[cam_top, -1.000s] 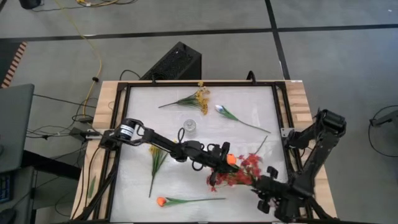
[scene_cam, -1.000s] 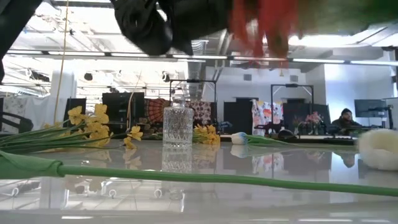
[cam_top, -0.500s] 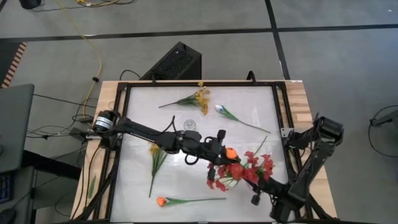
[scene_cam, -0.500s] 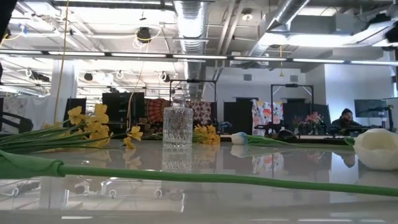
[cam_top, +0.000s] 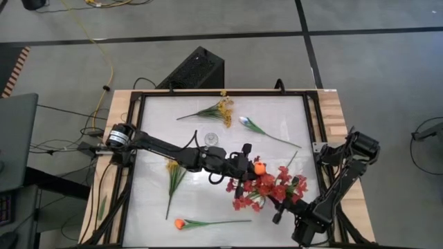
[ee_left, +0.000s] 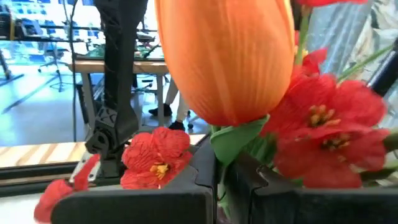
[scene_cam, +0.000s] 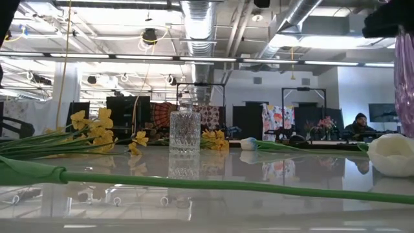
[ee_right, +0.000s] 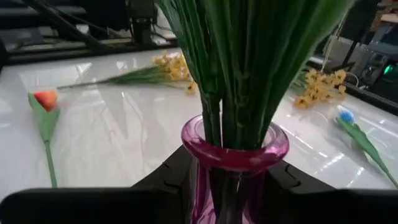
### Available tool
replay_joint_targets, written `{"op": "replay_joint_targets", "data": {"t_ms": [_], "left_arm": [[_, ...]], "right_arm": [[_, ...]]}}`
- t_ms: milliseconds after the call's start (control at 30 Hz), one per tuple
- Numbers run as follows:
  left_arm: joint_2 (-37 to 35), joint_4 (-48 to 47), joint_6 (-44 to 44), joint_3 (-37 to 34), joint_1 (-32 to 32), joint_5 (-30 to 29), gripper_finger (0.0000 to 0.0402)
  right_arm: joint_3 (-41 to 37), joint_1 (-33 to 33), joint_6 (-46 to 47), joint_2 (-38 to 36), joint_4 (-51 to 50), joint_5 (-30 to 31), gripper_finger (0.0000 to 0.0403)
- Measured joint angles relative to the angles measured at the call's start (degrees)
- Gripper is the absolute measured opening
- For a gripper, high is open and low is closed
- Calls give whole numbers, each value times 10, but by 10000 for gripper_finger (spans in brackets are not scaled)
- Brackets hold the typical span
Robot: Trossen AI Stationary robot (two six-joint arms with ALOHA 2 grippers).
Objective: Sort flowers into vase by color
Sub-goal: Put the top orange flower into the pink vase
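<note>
My left gripper [cam_top: 246, 170] [ee_left: 221, 186] reaches across the table's middle, shut on an orange tulip [cam_top: 259, 167] right beside the red blossoms [cam_top: 266, 187]. Those red sprays stand with their green stems [ee_right: 239, 74] in a pink glass vase [ee_right: 235, 155], which my right gripper [cam_top: 282, 207] [ee_right: 234, 193] is shut on at the right near side. In the low view the vase [scene_cam: 404, 65] shows high above the tabletop. A second orange tulip [cam_top: 181, 223], a white tulip [cam_top: 249, 124] and yellow sprays [cam_top: 220, 108] [cam_top: 173, 176] lie flat on the table. My left gripper pinches the orange tulip's green stem just under the bud [ee_left: 231, 144] between its two fingers. The bud [ee_left: 227, 56] stands out beyond the fingertips, lifted clear of the table, against the red blossoms. My right gripper has the pink vase between its two fingers [ee_right: 165, 177], one on each side of the body below the rim [ee_right: 235, 149]. The vase is lifted clear, about upright, with the red sprays sticking out of its mouth.
A clear cut-glass vase [cam_top: 211, 139] [scene_cam: 185, 133] stands upright left of the far middle. The black frame [cam_top: 221, 93] rims the white tabletop. A long green stem [scene_cam: 194, 183] lies across the near side, and a white bud [scene_cam: 391, 154] lies at the right in the low view.
The left arm has stretched out and carried the orange tulip a little toward the far edge, up against the red bunch. The right gripper has shifted the vase and its red sprays slightly; in the low view they left the top and the vase now shows at the right edge.
</note>
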Motion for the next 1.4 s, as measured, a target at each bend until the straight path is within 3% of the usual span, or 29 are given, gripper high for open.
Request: {"op": "replay_joint_targets", "data": {"t_ms": [200, 400, 633, 767, 867, 967, 1067, 1233, 1300, 1400], "left_arm": [[35, 19, -12, 4, -1, 22, 31], [36, -8, 3, 5, 1, 57, 132], [-19, -85, 29, 4, 6, 74, 231], [-61, -163, 41, 4, 13, 76, 251], [-121, -275, 50, 4, 19, 74, 253], [-188, -411, 52, -8, 18, 31, 253], [-241, -502, 24, -51, 2, -79, 254], [-341, -475, -32, -179, -19, -226, 254], [-373, -456, -62, -245, -17, -233, 254], [-408, -458, -147, -328, -10, -201, 254]], "right_arm": [[0, 5, 0, 2, 19, 5, 134], [0, 40, 5, 4, 27, 52, 133], [0, 89, 20, 3, 21, 139, 133], [0, 98, 20, 3, 22, 139, 133], [0, 108, 21, 3, 24, 138, 133], [-2, 126, 21, 5, 36, 138, 133], [-14, 143, 21, 22, 58, 138, 133], [-42, 153, 51, 76, 106, 135, 133], [-42, 149, 67, 97, 112, 135, 133], [-42, 141, 83, 119, 117, 139, 133]]}}
